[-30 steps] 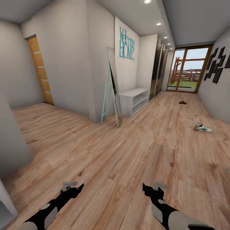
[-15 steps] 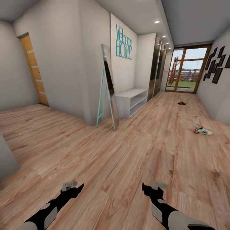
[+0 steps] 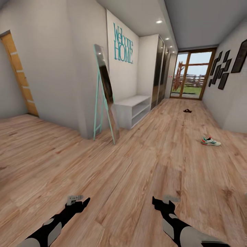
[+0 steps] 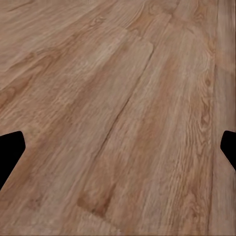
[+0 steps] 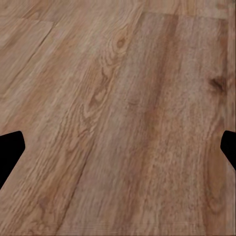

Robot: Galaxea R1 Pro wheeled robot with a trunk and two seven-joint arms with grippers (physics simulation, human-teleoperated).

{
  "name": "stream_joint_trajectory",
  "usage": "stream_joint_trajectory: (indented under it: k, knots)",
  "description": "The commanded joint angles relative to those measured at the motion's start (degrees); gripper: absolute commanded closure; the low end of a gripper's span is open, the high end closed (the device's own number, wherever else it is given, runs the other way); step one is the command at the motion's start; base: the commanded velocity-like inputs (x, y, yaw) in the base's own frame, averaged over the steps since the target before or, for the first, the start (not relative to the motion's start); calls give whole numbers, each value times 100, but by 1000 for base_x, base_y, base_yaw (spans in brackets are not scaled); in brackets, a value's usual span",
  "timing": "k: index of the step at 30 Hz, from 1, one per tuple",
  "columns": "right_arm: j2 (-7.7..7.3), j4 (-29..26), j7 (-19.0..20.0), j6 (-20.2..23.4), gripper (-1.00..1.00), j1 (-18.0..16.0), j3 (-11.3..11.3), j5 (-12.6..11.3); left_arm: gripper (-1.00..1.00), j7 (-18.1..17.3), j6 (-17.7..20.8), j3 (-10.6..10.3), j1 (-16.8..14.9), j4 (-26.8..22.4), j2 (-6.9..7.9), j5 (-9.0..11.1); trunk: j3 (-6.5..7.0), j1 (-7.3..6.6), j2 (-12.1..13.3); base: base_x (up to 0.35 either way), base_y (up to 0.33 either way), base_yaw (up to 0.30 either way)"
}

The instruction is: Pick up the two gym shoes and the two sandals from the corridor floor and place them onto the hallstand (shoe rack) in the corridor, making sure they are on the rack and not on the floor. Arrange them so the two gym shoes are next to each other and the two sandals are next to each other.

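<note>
Our left gripper (image 3: 79,200) hangs low over the corridor floor (image 3: 137,164), fingers spread wide, nothing between them. In the left wrist view both dark fingertips (image 4: 10,152) sit at opposite edges with bare plank between. Our right gripper (image 3: 164,200) is the same: fingers released and apart, empty; in the right wrist view the fingertips (image 5: 10,150) also frame bare wood grain.

No task thing is near the fingers. One gym shoe (image 3: 210,141) lies on the floor well ahead and to the right of our right gripper, near the right wall, white with green and red. Farther down the corridor a dark sandal (image 3: 187,110) lies on the floor; too small for us to tell if it is one or two. The hallstand (image 3: 132,109) stands against the left wall, well ahead of our left gripper, pale with open shelf tiers; its shelves look bare as far as we can see.

Just in front of it a leaning mirror (image 3: 104,92) on a teal frame. Beyond it "Welcome HOME" lettering (image 3: 123,43) on the wall, and a glass door (image 3: 190,74) at the corridor's end.
</note>
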Motion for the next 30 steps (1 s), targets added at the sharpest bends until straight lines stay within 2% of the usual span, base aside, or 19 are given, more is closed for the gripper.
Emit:
stream_joint_trajectory:
  k: [1,21,25,30]
  knots:
    - [4,5,7,-24,-100,-4,-21,-28,-100,-10,-26,-48,-4,4,6,53,-6,2,-2,343,-120,-291]
    - [-14,4,7,-25,-100,-4,-12,-28,-100,-9,-26,-55,-3,-17,4,47,-6,2,-2,347,-80,-299]
    - [-8,4,5,-24,-100,-4,-7,-28,-100,-8,-26,-48,-7,-51,-56,45,-6,2,-2,348,-12,-300]
    - [-4,6,4,-25,-100,-4,-4,-28,-100,70,-21,-41,-13,-223,-213,39,-6,2,-2,348,-3,-300]
